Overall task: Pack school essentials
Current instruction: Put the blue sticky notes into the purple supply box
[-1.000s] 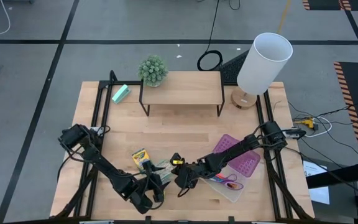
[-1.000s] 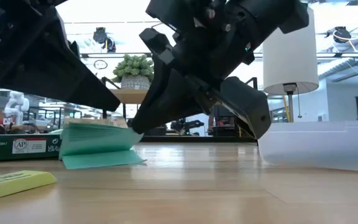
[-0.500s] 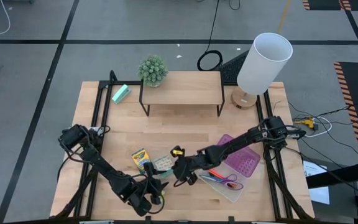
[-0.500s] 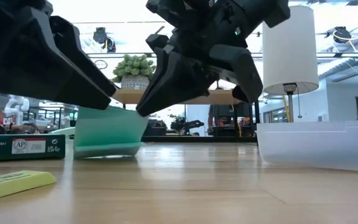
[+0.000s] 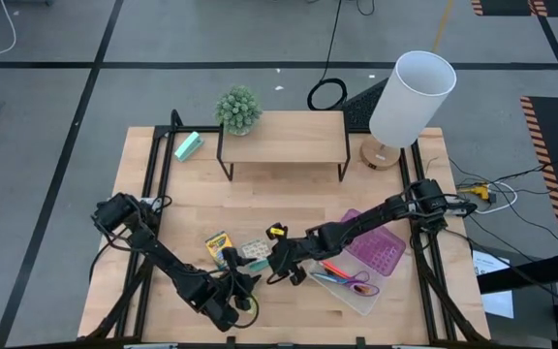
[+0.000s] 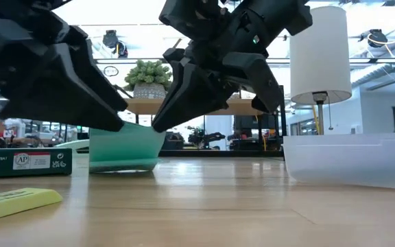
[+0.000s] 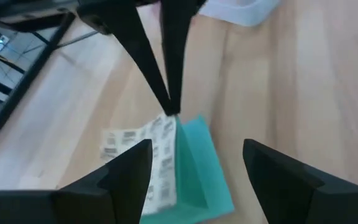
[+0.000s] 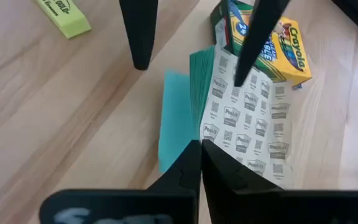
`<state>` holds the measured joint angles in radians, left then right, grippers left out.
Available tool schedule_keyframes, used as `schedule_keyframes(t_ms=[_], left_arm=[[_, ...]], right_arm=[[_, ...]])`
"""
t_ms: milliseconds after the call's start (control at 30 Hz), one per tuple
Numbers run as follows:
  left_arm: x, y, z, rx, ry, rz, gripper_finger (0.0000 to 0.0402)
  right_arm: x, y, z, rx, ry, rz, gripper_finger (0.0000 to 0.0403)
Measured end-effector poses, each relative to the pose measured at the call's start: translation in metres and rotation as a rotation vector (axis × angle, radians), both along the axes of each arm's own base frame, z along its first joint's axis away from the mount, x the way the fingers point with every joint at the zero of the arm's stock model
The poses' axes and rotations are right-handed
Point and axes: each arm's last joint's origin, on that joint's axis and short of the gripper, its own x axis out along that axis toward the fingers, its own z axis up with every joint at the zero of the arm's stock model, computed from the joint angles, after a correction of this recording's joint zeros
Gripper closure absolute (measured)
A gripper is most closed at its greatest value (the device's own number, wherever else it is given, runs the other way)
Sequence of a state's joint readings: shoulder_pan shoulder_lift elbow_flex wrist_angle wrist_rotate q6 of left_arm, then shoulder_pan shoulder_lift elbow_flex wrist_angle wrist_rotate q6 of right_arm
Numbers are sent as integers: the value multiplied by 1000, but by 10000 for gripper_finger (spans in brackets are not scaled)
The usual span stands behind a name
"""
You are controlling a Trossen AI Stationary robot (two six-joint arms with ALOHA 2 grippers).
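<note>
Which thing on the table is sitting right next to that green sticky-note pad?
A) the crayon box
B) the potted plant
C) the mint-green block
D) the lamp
A: in the right wrist view the crayon box lies right beside the sticky-note pad, far from the other things.

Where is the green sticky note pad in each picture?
High view: the green sticky note pad lies near the table's front, between the two grippers.
Low view: the pad stands left of centre, under the dark arms.
Left wrist view: the pad is at the middle, low down.
Right wrist view: the pad is at the centre.
Shared landmark: the crayon box beside it.
</note>
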<state>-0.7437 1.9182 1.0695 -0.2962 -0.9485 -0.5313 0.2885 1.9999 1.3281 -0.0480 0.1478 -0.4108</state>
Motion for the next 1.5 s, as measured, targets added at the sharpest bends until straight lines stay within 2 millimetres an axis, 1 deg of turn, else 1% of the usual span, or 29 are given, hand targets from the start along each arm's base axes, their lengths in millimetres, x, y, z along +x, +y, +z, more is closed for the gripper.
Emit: schedule_keyframes(t_ms=[100,200,367,667,800,1033,1300,1500], left_arm=[[1,2,0,16,-8,10,149],[1,1,1,12,-18,12,149],[-4,-6,1,0,-55,17,149],[-21,-22,5,24,-178,39,149],[-25,-24,4,5,-197,53,149],[-26,-24,4,-35,-219,76,149],[-26,-24,4,-42,-224,81,149],[-24,-22,4,-62,-236,98,149]], right_arm=[[-1,-1,-1,-2,12,-8,401],[-4,-2,4,-7,28,-9,402],[-12,-3,19,-6,51,-15,402],[-33,-4,49,-1,97,-34,403],[-44,0,65,-13,86,-41,403],[-72,8,90,-21,126,-47,403],[-118,20,117,-31,191,-114,403],[-148,27,134,-1,215,-158,403]])
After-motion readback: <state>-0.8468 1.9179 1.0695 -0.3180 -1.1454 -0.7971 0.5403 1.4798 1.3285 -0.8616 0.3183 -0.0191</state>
